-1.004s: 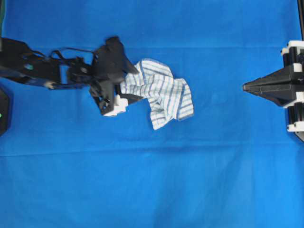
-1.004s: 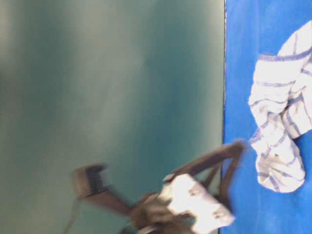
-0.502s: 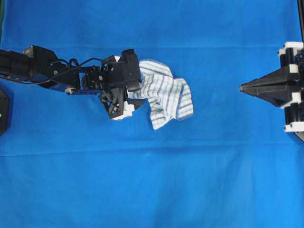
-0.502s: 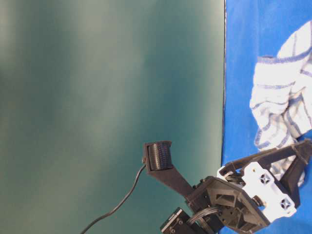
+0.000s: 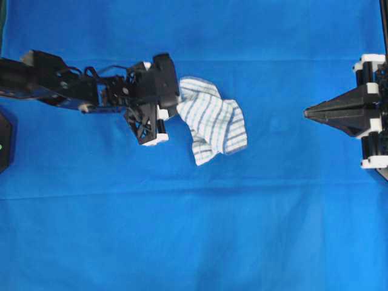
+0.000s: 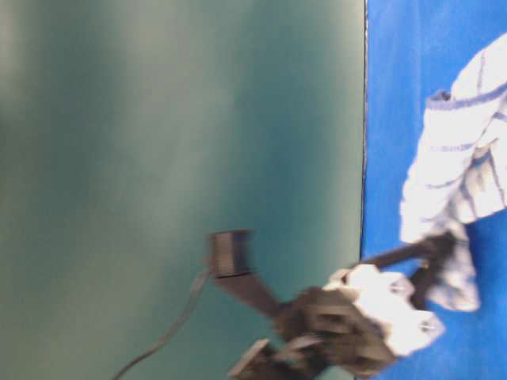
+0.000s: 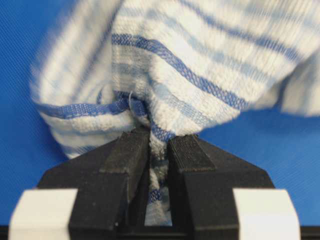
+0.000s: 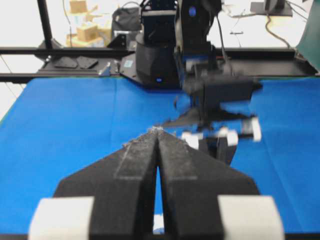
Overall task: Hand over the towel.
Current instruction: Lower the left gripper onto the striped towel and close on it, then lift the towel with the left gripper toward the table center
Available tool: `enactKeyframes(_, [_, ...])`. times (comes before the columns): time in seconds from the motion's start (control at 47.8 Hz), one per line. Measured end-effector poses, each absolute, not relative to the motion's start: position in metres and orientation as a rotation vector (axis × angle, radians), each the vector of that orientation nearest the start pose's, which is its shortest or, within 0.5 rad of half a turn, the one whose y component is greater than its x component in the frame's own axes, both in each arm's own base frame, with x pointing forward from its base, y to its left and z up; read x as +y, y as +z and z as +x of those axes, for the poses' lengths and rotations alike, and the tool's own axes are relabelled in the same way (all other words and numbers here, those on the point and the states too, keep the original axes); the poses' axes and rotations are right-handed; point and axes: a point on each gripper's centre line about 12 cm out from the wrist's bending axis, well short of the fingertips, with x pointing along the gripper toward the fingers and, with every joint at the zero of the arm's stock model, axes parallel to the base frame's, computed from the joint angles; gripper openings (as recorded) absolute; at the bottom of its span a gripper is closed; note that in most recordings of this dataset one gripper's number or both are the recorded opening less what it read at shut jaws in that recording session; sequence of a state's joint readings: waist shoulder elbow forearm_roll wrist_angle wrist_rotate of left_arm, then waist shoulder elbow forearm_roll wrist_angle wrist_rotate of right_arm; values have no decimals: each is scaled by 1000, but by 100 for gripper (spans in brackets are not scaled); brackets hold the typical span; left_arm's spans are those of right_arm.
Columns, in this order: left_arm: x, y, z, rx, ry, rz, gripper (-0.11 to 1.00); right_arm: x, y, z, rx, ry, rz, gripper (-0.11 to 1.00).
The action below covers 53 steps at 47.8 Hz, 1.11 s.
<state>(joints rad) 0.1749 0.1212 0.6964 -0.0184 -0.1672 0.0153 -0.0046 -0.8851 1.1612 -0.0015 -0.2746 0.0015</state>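
The towel (image 5: 213,121), white with thin blue and grey checks, lies crumpled on the blue cloth left of centre. My left gripper (image 5: 174,110) reaches in from the left and is shut on the towel's left edge. In the left wrist view a fold of towel (image 7: 200,65) is pinched between the black fingers (image 7: 182,152) of that gripper (image 7: 159,142). The table-level view shows the same gripper (image 6: 437,255) blurred at the towel's (image 6: 467,170) lower end. My right gripper (image 5: 308,112) stays far to the right, shut with nothing in it, its tips (image 8: 157,132) pointing at the left arm (image 8: 220,95).
A large plain blue cloth (image 5: 194,230) covers the whole table. The left arm's dark base (image 8: 160,55) stands at the far end in the right wrist view. A dark green wall (image 6: 174,158) fills the left of the table-level view.
The left gripper has dropped onto the towel's left edge and its jaws have shut on the cloth, bunching it. The right gripper has barely moved.
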Motion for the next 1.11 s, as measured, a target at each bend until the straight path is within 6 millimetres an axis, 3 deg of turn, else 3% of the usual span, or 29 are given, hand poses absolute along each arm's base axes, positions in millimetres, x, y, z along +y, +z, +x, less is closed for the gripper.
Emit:
enactKeyframes(0.188, [65, 187, 381, 503, 169, -46, 5, -1, 280, 214, 2, -6, 0, 0])
enactKeyframes(0.355, [50, 247, 368, 341, 136, -28, 5, -2, 281, 214, -8, -8, 2, 0])
enactKeyframes(0.544, [31, 289, 352, 194, 90, -14, 5, -3, 281, 214, -9, -15, 0, 0])
enactKeyframes(0.711, [17, 305, 339, 85, 55, -18, 5, -6, 281, 215, -12, -26, -2, 0])
enactKeyframes(1.108, [16, 309, 329, 53, 54, -22, 5, -11, 278, 222, -30, -52, 14, 1])
